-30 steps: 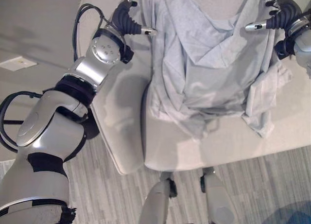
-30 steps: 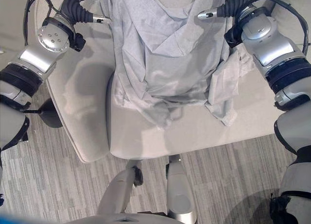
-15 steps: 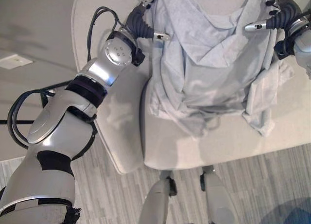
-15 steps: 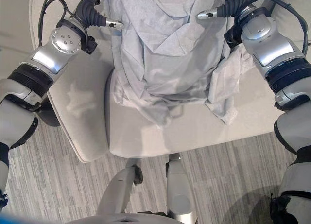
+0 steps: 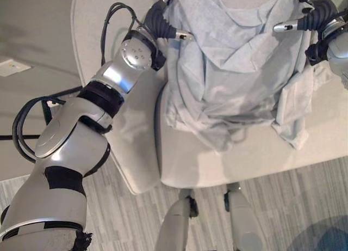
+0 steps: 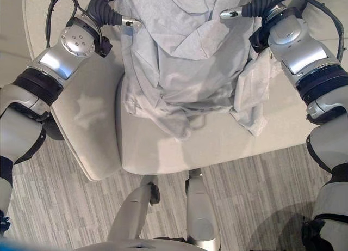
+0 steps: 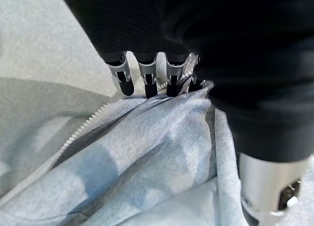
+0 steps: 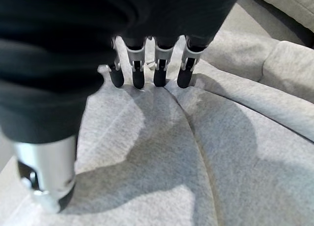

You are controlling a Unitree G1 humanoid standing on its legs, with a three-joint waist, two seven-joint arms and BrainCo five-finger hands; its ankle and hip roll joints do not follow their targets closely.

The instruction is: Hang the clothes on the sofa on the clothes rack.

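- Left hand: fingers curled down over the zip edge of the grey garment, dark tips pressed into the fabric, thumb on the near side of the fold; cloth is not pinched between them.
- Right hand: fingers bent onto the garment's opposite upper edge, thumb apart beneath; grip open on the cloth.
- Garment: upper part lying spread between the two hands, in folds at centre; lower hem and one sleeve rest on the seat cushion of the sofa, near its front edge.
- Sofa: light beige; left arm crosses its armrest.
- Floor: grey striped carpet before the sofa's front edge.
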